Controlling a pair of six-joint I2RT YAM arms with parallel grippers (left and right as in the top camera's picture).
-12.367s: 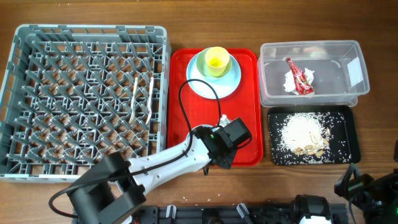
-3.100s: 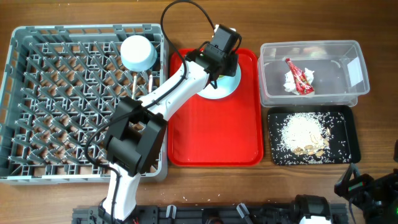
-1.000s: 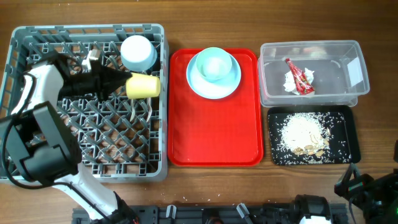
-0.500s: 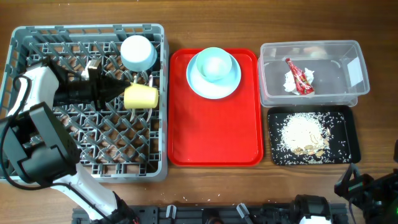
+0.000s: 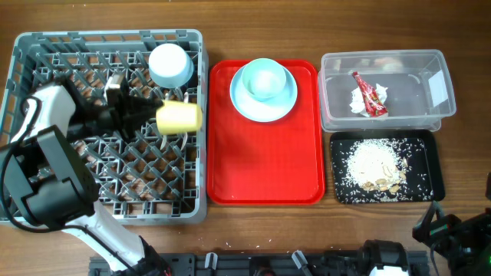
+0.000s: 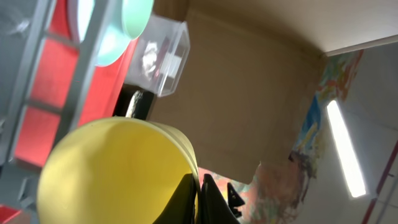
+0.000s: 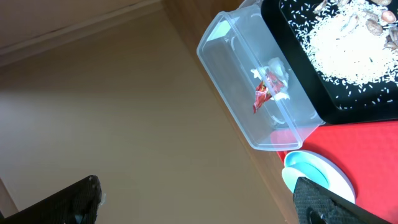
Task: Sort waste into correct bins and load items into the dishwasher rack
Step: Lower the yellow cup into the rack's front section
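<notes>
**A:** So, where is the yellow-green cup point(image 5: 179, 117) right now?

**B:** It lies on its side over the right part of the dishwasher rack point(image 5: 92, 35), just near of the upturned bowl point(image 5: 170, 65). The left gripper point(image 5: 157, 116) has it, with the jaws pinched tight on the cup's wall at the rim.

**A:** How should it go down?

**B:** I'd turn the mouth downward and lower it between the pegs point(image 5: 130, 165), clear of the bowl. The jaws should part only once the rim sits on the grid. Let go while it's tilted and it may roll against the rack's right wall.

**A:** What does the overhead view add?

**B:** It gives the layout. The cup is in the rack, the plate point(image 5: 288, 98) waits at the far end of the red tray point(image 5: 265, 169), and the bins sit well to the right.

**A:** And the left wrist view?

**B:** That one shows the grip itself, with the dark fingers point(image 6: 209, 198) closed together at the cup's edge. It doesn't show the pegs under the cup, though.

**A:** The right wrist view?

**B:** It shows the right gripper point(image 7: 196, 186) spread wide and holding nothing. It also looks sideways into the clear tub point(image 7: 233, 81), which holds the wrapper point(image 7: 262, 98) and the napkin point(image 7: 278, 70). The rice scraps point(image 7: 348, 37) lie in the black tray point(image 7: 323, 109).
</notes>
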